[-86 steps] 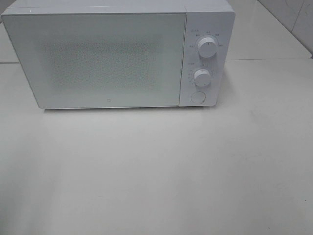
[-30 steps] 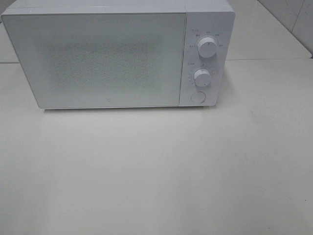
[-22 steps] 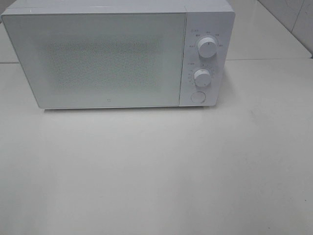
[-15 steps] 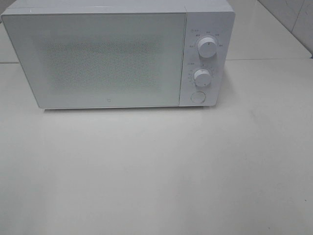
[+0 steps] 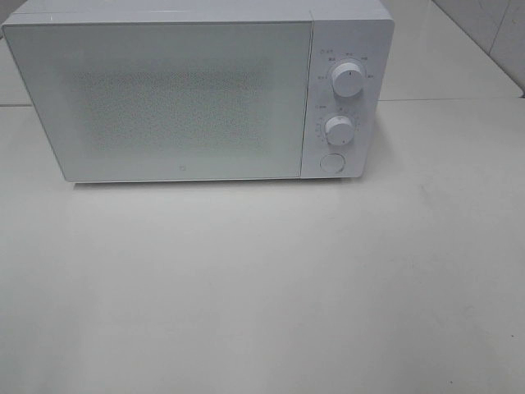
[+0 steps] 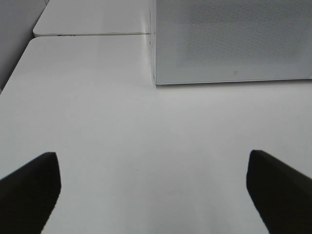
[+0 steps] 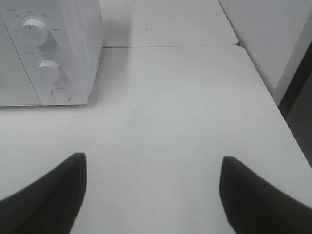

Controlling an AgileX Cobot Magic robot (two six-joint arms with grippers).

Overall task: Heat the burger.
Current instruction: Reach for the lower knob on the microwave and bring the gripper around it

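The burger is not being shown in any view, so where it is lying cannot be told. The microwave (image 5: pixel 180 98) is being seen at the far side of the white table (image 5: pixel 262 287), with its door (image 5: pixel 164 103) being kept closed; nothing is being made out through the speckled window. To the right of the door, two white knobs are being displayed one above the other, the upper knob (image 5: pixel 347 80) and the lower knob (image 5: pixel 338 129), with a round button (image 5: pixel 331 162) just below them.

In the left wrist view the left gripper (image 6: pixel 153 195) is being held over bare tabletop near the door's front left corner, its dark fingers (image 6: pixel 29 195) being kept wide apart with nothing between them. In the right wrist view the right gripper (image 7: pixel 153 195) is being held over the table to the right of the knob panel, its fingers (image 7: pixel 44 200) likewise being kept apart and nothing being gripped. Neither gripper is being shown in the high view.
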